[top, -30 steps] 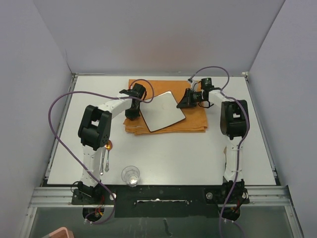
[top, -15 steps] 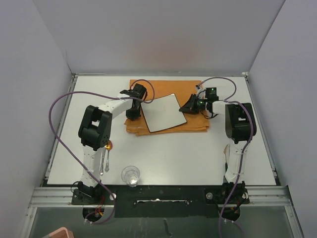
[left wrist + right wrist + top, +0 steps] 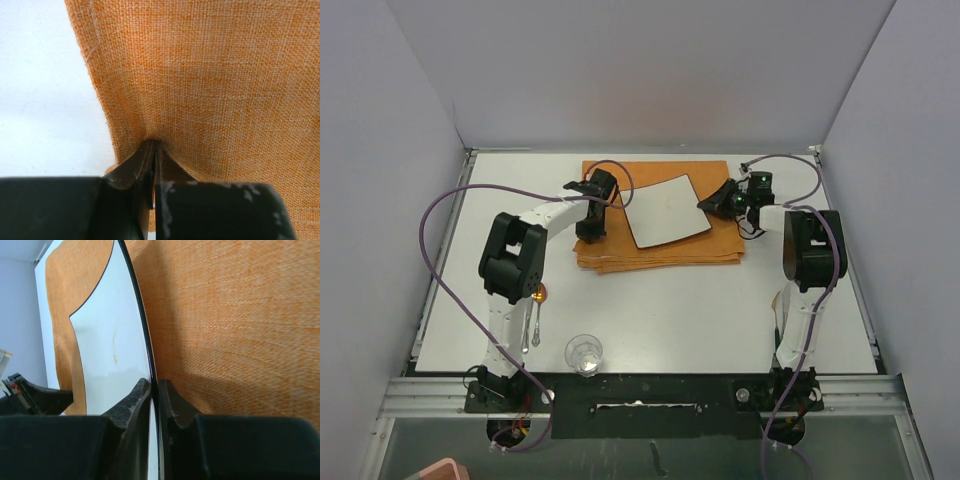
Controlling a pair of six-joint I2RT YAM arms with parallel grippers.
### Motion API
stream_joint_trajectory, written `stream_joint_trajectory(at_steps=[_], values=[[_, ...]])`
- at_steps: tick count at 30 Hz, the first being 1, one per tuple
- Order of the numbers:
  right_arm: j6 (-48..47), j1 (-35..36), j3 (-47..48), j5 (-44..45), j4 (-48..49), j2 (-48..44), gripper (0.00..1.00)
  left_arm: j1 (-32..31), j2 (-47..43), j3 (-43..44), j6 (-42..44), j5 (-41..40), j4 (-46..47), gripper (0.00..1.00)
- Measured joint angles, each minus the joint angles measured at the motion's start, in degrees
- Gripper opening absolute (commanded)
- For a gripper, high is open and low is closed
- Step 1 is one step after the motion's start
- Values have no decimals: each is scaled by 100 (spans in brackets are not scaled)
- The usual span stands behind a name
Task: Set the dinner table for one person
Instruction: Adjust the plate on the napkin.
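With your right gripper (image 3: 708, 205) pinching the plate (image 3: 665, 212), you're pulling it toward the cloth's (image 3: 715, 245) far edge, squaring the setting. Your left gripper (image 3: 588, 232) is pinching the cloth.

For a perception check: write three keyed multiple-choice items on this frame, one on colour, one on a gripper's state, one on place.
1. The cloth is: A blue; B orange; C green.
2. The right gripper is: A open in the air; B out of view; C shut on the plate's rim.
3. The glass stands: A on the cloth; B on the plate; C on the dinner table, near edge.
Key: 1 B, the weave is orange; 2 C, its jaws pinch the rim; 3 C, it stands at that edge.
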Motion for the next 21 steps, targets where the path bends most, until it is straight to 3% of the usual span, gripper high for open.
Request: stream_joint_trajectory(at_steps=[21], values=[[42,529,-144,1624,-422,-428,0,0,0,0,-17,2,-2,0]])
